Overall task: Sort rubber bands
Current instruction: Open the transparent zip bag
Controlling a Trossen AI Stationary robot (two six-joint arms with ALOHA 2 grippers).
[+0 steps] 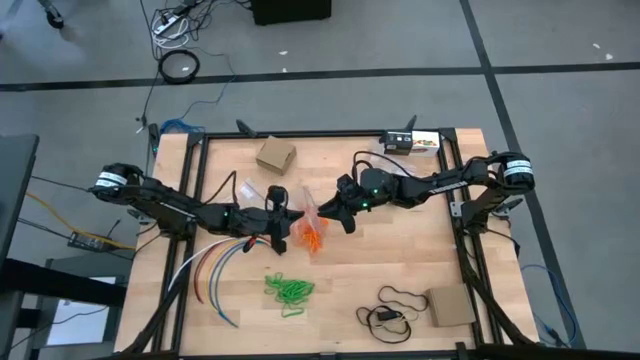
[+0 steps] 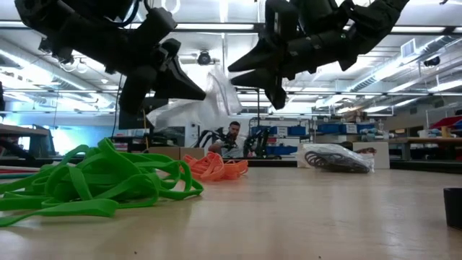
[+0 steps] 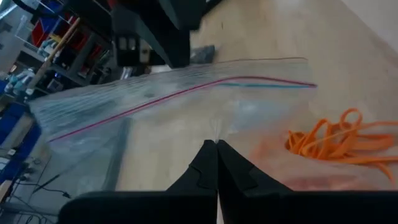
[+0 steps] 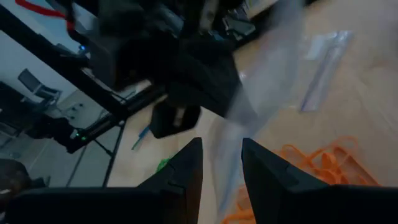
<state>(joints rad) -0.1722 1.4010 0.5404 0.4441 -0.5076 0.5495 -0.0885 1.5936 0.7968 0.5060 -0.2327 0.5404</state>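
Left tool (image 3: 216, 144) pinching clear zip bag (image 3: 186, 106) above orange rubber bands (image 1: 312, 236). Right tool (image 4: 222, 155) spread, straddling bag edge. Green rubber bands (image 1: 289, 289) apart on bench (image 1: 400, 250).

We could not see how far the left gripper (image 3: 216, 149) bit into the clear bag (image 3: 186, 106): in the left wrist view the finger bases ran off the picture's edge. In the right wrist view the bag (image 4: 273, 68) was a blur, so we could not tell whether the fingers (image 4: 186, 171) touched it. From above, the orange rubber bands (image 1: 313, 236) were partly covered by the bag film; single loops were too small to count. In the low view the green rubber bands (image 2: 94, 184) were cut off at the edge. The dark rubber bands (image 2: 338, 157) sat in another bag, too far off to resolve.
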